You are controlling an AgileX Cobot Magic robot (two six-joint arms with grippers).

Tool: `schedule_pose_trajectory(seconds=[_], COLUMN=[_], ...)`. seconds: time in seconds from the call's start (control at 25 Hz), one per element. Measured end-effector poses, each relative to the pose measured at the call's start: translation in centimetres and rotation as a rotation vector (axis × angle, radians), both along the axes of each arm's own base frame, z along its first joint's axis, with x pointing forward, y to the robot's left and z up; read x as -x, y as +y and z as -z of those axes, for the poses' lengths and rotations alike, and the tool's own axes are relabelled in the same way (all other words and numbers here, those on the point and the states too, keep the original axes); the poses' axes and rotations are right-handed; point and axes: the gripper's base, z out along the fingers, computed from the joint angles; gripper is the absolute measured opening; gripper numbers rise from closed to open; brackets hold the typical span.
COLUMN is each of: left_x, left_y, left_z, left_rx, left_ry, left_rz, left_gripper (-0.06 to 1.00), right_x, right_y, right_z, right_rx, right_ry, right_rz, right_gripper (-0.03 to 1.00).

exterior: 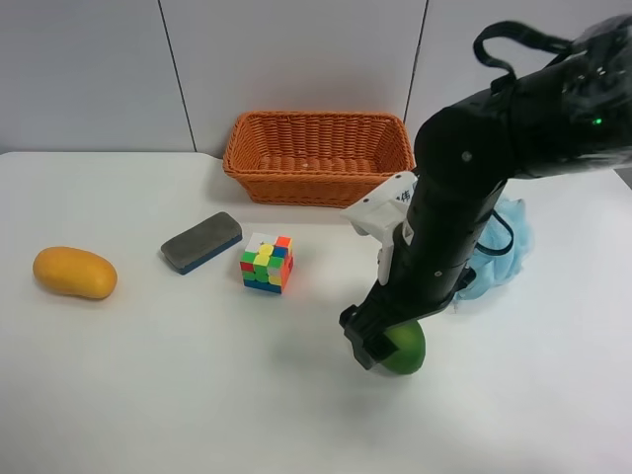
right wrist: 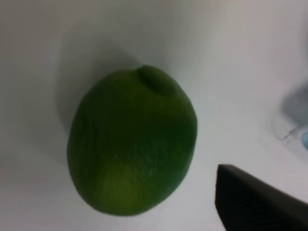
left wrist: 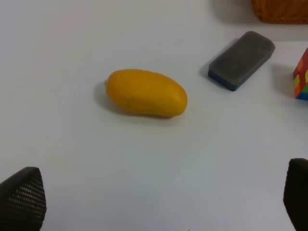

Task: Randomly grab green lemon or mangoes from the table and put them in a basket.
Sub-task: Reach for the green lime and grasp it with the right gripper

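Note:
The green lemon (exterior: 409,350) lies on the white table (exterior: 178,395), near the front at the exterior view's right. The right arm reaches down over it, and my right gripper (exterior: 380,341) sits right at the lemon, partly covering it. In the right wrist view the lemon (right wrist: 132,144) fills the middle and one dark finger (right wrist: 260,202) stands apart from it; the other finger is out of frame. The mango (exterior: 75,273) lies far left. My left gripper (left wrist: 161,195) is open and empty, a short way from the mango (left wrist: 146,93). The orange wicker basket (exterior: 318,156) stands at the back.
A grey eraser block (exterior: 201,242) and a colourful puzzle cube (exterior: 267,263) lie between the mango and the lemon. A light blue cloth (exterior: 502,247) lies behind the right arm. In the left wrist view the eraser (left wrist: 242,60) and cube (left wrist: 302,77) lie beyond the mango.

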Motion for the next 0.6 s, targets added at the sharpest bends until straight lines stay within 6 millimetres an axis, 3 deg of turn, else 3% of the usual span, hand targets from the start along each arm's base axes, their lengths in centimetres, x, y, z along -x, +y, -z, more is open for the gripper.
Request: schedule_pose_trajectory(seconds=[0.24, 0.6], left_x=[0.0, 0.0], left_y=[0.0, 0.0], left_z=[0.0, 0.0], left_rx=[0.000, 0.000], left_ry=[0.000, 0.000], left_rz=[0.000, 0.000], left_gripper=[0.99, 0.99], right_x=[-0.5, -1.0], right_y=[0.3, 0.6], right_z=[2.2, 4.0], right_rx=[0.036, 0.044], right_ry=[0.021, 0.023], right_rz=[0.000, 0.009], right_gripper=[0.99, 0.99])
